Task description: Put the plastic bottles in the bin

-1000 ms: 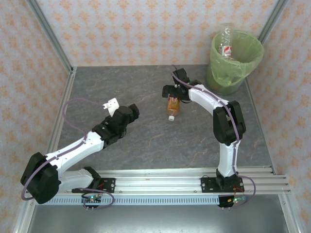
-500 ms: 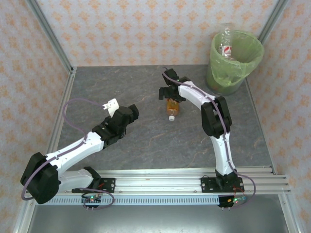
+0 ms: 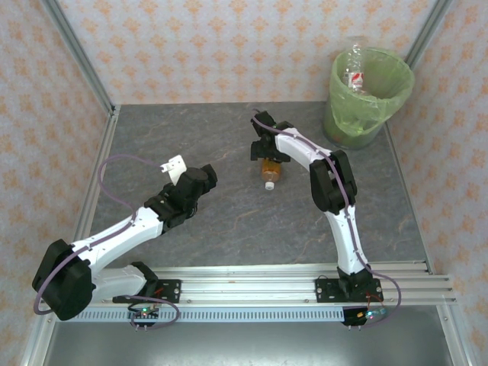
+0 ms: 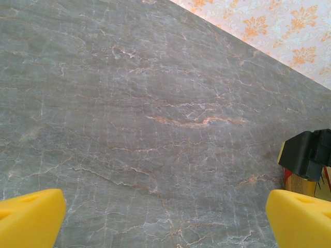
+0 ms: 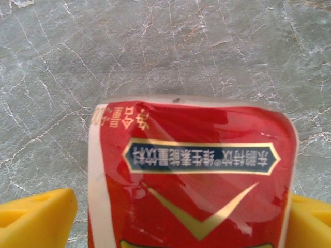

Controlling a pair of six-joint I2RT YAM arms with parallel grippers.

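Right gripper point(image 5: 181, 209) stands spread; left gripper point(image 4: 165, 217) gapes wide above bare table point(image 3: 191, 130). Bin point(image 3: 381, 114) occupies the far right corner, clear bottle point(image 3: 353, 70) upright inside. Labelled bottle point(image 3: 269, 173) lies mid-table between the right gripper's fingers.

Right arm point(image 3: 305, 149) swung left; fingers point(image 5: 36, 217) now straddle the bottle point(image 5: 191, 181), seemingly closing.
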